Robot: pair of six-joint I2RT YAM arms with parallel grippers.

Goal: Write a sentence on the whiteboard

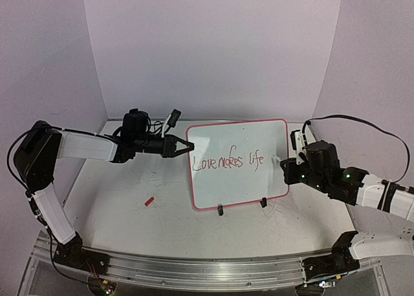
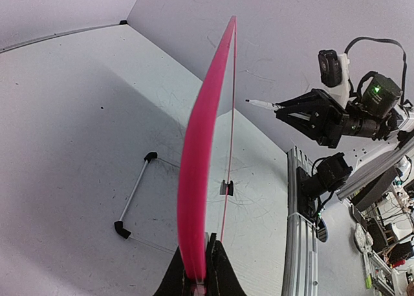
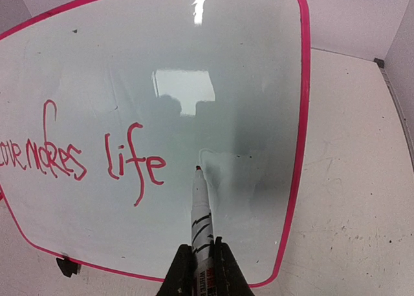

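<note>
The whiteboard (image 1: 239,179) with a pink-red rim stands upright on black feet mid-table. My left gripper (image 1: 183,146) is shut on its left rim; in the left wrist view (image 2: 197,280) the rim (image 2: 197,173) runs edge-on between the fingers. The sentence (image 1: 229,161) in red reads "Love makes life" and also shows in the right wrist view (image 3: 84,160). My right gripper (image 1: 289,168) is shut on a white marker (image 3: 202,218) with a red tip (image 3: 198,169). The tip sits at the board just right of "life"; I cannot tell whether it touches.
A small red marker cap (image 1: 149,201) lies on the table left of the board. A black-ended wire stand leg (image 2: 132,196) rests on the table behind the board. White walls enclose the back and sides. A metal rail (image 1: 194,273) runs along the near edge.
</note>
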